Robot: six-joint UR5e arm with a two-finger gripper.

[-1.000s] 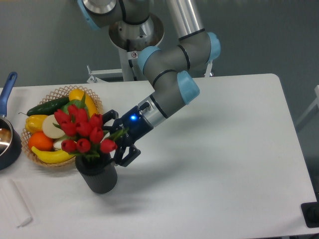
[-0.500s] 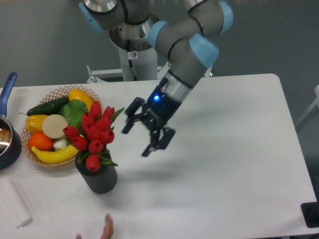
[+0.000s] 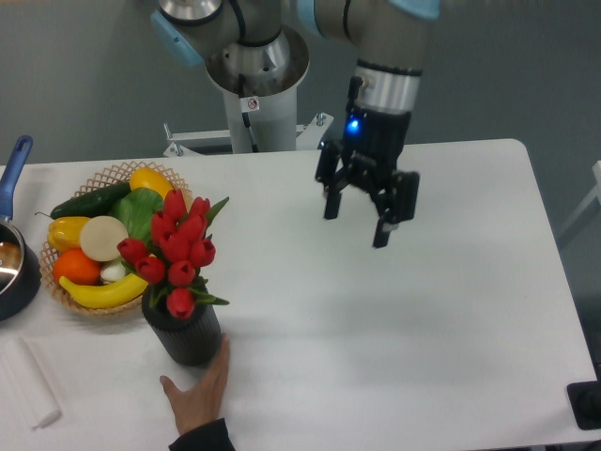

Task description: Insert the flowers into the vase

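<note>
Flowers (image 3: 178, 249) stood in the vase (image 3: 186, 331), well off to the lower left of my gripper (image 3: 365, 214).

My gripper hung above the table (image 3: 423, 310) with its fingers (image 3: 386, 225) pointing down and spread wide apart; it held nothing and touched nothing. The red tulip buds rose out of the black ribbed vase, leaning a little toward my side, with green leaves showing around them. A person's hand (image 3: 199, 390) lay on the table just below the vase, its fingers up against the vase's base, far from my fingers. Farther left of the vase, well apart from me, sat a wicker basket (image 3: 105, 246) of fruit and vegetables, and beyond it at the frame's edge a dark pan (image 3: 13, 263) with a blue handle.
</note>
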